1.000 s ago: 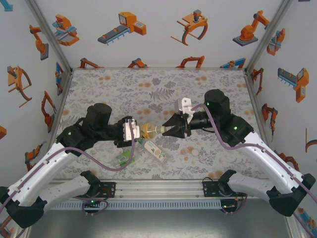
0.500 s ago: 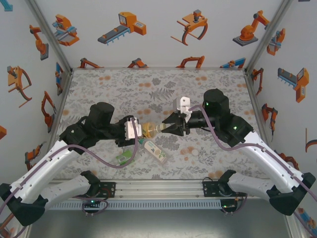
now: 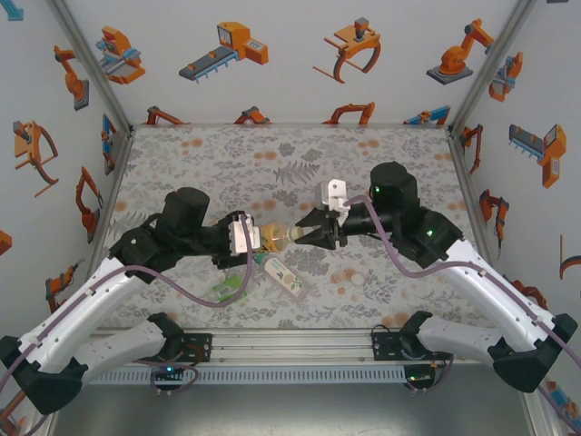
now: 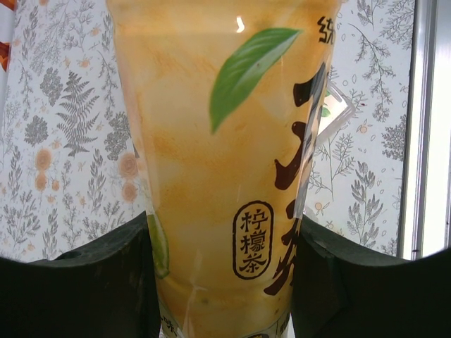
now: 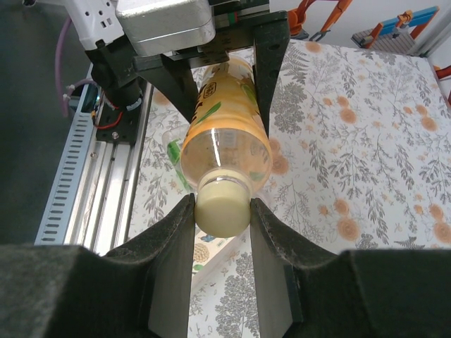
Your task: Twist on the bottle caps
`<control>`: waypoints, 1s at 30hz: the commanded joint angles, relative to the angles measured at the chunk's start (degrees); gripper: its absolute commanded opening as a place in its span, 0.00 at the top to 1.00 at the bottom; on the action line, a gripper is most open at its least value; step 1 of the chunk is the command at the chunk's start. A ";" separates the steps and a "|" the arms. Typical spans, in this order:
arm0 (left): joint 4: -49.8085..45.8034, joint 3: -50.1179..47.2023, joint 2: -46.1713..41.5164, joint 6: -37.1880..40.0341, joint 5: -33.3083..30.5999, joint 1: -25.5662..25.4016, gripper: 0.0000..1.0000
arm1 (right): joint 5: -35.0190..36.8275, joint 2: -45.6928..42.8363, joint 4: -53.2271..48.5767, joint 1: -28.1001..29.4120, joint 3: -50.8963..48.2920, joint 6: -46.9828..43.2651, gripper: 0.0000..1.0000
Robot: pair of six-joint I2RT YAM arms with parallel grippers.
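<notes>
Clamped across its labelled body by the left pincer [image 3: 257, 239], the amber lemon-tea bottle [image 3: 270, 238] was held tilted above the middle of the desk [image 3: 272, 154], neck turned toward the right arm. The pale yellowish cap [image 5: 222, 208] was seated on that neck and was gripped on both sides by the right pincer [image 5: 222, 215], whose jaws were closed against the cap's rim.

The bottle was judged to be light, with a thin clear wall that would dent if squeezed hard and a glossy label that could slip. The hold on the wide, stiffer middle was therefore thought sound. The cap was judged small, rigid and smooth, best taken squarely across its diameter so that it would neither tilt nor cross-thread.

Well below the held bottle, the white-labelled bottle [image 3: 286, 277] and the green-labelled bottle [image 3: 229, 289] were lying on their sides near each other. A loose white cap [image 3: 357, 280] was lying apart from them to the right.

Open floral surface was seen behind both arms up to the back wall [image 3: 272, 54]. The near side was bounded by the aluminium rail [image 3: 290, 350], and ample room was left beneath the bottle. A full lowering was judged likely to meet the lying bottles.
</notes>
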 commanded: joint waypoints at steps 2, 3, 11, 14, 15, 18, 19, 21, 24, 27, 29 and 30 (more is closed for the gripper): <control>3.34 -0.31 -1.22 -1.68 1.81 -0.25 1.00 | -0.71 0.28 -0.44 1.27 2.02 -1.33 1.00; 3.58 -0.36 -1.18 -2.31 1.89 -0.25 1.00 | -1.45 0.43 -0.51 1.33 2.12 -1.40 1.00; 4.91 1.04 0.65 -7.92 2.45 -0.26 1.00 | -2.52 1.10 -0.89 2.33 2.16 -1.87 1.00; 4.89 1.33 1.00 -7.69 3.69 -0.26 1.00 | -2.28 1.23 -1.07 2.51 2.25 -2.09 1.00; 4.89 1.26 0.92 -7.28 4.02 -0.29 1.00 | -1.96 1.16 -1.06 2.56 2.17 -2.08 1.00; 5.01 0.81 0.24 -4.89 5.01 -0.32 1.00 | -0.73 1.33 -0.97 2.59 2.17 0.06 1.00; 4.98 0.58 -0.13 -4.01 5.08 -0.31 1.00 | -0.42 1.42 -0.74 2.60 2.06 1.58 1.00; 5.22 0.13 -0.70 -3.15 4.71 -0.29 1.00 | 0.26 1.50 -0.38 2.59 1.90 4.82 1.00; 5.77 -0.77 -1.49 -2.86 3.96 -0.25 1.00 | 0.77 0.79 1.68 2.59 0.60 9.38 1.00; 6.57 -1.67 -2.17 -2.95 3.83 -0.30 1.00 | 2.14 -1.42 6.10 2.59 -2.22 12.46 1.00; 7.31 -2.24 -2.43 -3.21 3.91 -0.32 1.00 | 3.81 -2.86 8.00 2.59 -3.63 13.33 1.00; 7.73 -2.50 -2.49 -3.30 4.00 -0.32 1.00 | 4.41 -3.26 8.30 2.59 -3.99 13.37 1.00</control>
